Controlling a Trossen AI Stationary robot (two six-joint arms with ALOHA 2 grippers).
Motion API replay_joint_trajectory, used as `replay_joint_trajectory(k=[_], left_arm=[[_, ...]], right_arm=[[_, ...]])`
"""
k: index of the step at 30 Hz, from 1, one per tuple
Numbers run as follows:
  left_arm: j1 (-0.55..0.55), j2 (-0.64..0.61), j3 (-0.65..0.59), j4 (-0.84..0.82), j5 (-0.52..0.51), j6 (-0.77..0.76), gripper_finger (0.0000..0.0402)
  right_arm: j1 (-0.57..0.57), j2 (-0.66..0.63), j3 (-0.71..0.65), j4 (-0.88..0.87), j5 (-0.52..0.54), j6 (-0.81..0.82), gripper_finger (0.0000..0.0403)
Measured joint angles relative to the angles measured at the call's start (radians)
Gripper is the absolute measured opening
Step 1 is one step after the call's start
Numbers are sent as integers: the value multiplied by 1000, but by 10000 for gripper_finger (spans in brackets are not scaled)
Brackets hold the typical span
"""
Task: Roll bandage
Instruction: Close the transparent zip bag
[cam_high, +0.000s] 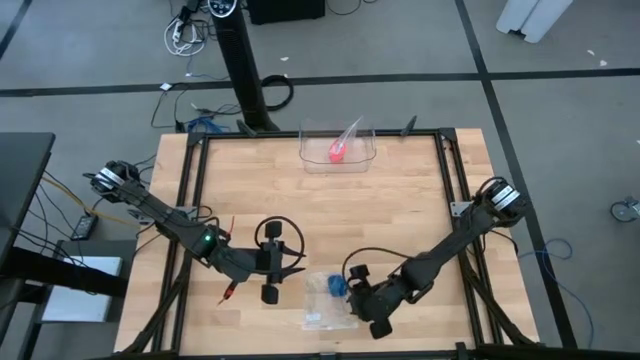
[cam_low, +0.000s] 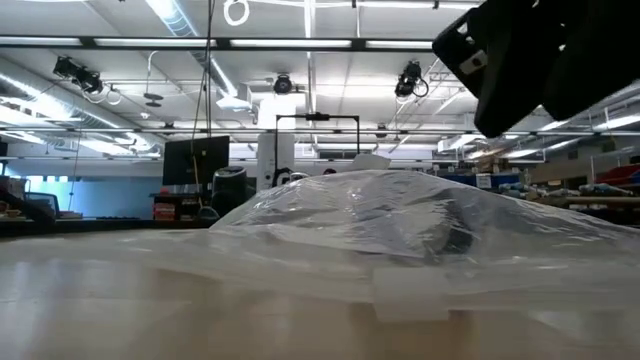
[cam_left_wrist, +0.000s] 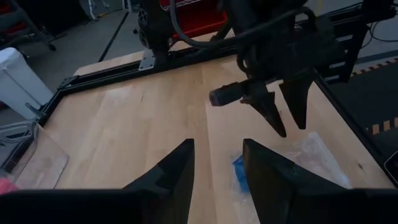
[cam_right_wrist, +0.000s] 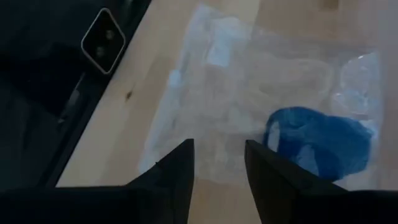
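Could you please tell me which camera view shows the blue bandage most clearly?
The right wrist view: the bandage shows large there, bunched inside the clear plastic bag. The high view shows a small blue spot, the left wrist view a sliver; the low view shows only the bag.

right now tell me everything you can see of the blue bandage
The bandage is bright blue soft fabric, bunched into a loose rounded lump rather than a neat roll. It lies inside a clear plastic bag flat on the wooden table near its front edge, between the two arms. No gripper touches it.
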Motion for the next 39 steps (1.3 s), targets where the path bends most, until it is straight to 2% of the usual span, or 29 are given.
replay_joint_trajectory(k=[4,9,16,22,26,32,35,39], left_arm=[[0,0,0,-1,0,0,143],[0,0,0,-13,0,-1,143],[0,0,0,-75,-9,-48,143],[0,0,0,-90,-37,-79,143],[0,0,0,-115,-63,-75,143],[1,0,-33,-128,-63,-128,143],[-4,0,-74,-82,-58,-171,143],[-19,0,-134,1,-27,-184,143]], right_arm=[[-39,0,0,19,-14,-21,134],[-122,-1,-12,30,-127,-31,117],[-236,-1,-19,-43,-162,-44,110],[-347,-13,-18,-60,-64,-78,111],[-396,-89,1,-136,-29,-96,111],[-335,-238,6,-145,-69,-118,123],[-253,-235,6,-143,-72,-132,130],[-159,-167,5,-128,-59,-101,134]])
